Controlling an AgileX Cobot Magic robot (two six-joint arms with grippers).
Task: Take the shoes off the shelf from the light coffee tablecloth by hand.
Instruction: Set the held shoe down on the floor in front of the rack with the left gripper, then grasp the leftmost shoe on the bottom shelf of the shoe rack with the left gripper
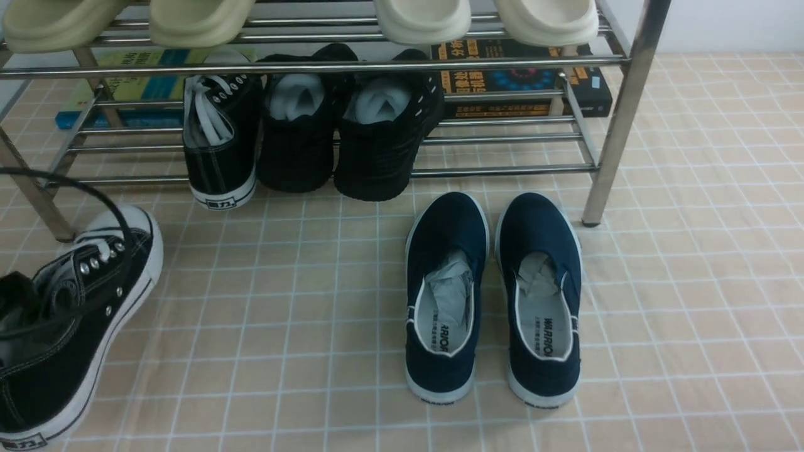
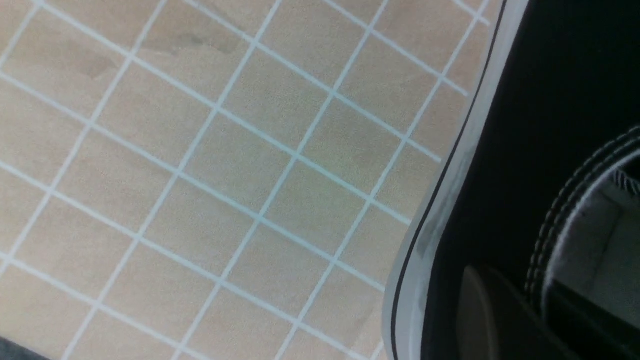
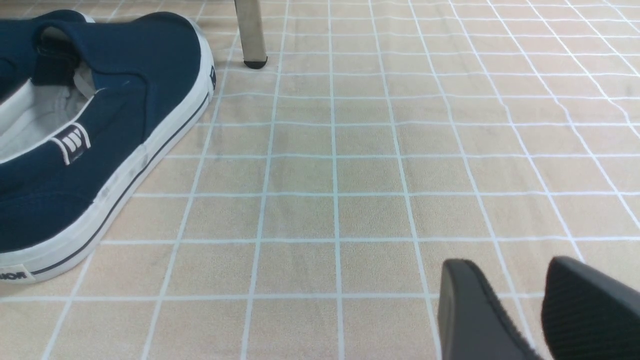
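1. Loose sneaker [image 1: 81, 314]: off the shelf [image 1: 619, 125], in front of the shelf's left front leg. Its white toe cap points at the shelf, and it sits over the light coffee tablecloth [image 1: 282, 326]. Cannot tell if the sole touches the cloth.
2. Left gripper [image 1: 19, 300]: at that sneaker's heel opening, jaws pressed together on the collar canvas. The left wrist view shows one finger [image 2: 480, 310] dimly, against the black canvas beside the collar stitching.
3. Shelved sneaker [image 1: 220, 147]: on the shelf's lower tier, left end of the shoe row, heel overhanging the front bar.
4. Right gripper [image 3: 502, 270]: jaws spread, nothing between them. It sits low over bare cloth in front of the shelf's right front leg, well apart from it.
5. All-black shoes [image 1: 295, 144]: lower tier, just right of the shelved sneaker, stuffed with white paper.
6. Navy slip-ons [image 1: 446, 238]: on the cloth in front of the shelf, right of centre, toes toward it.
7. Cream slippers [image 1: 421, 19]: on the shelf's upper tier.
8. Books [image 1: 521, 81]: behind the lower tier's bars.
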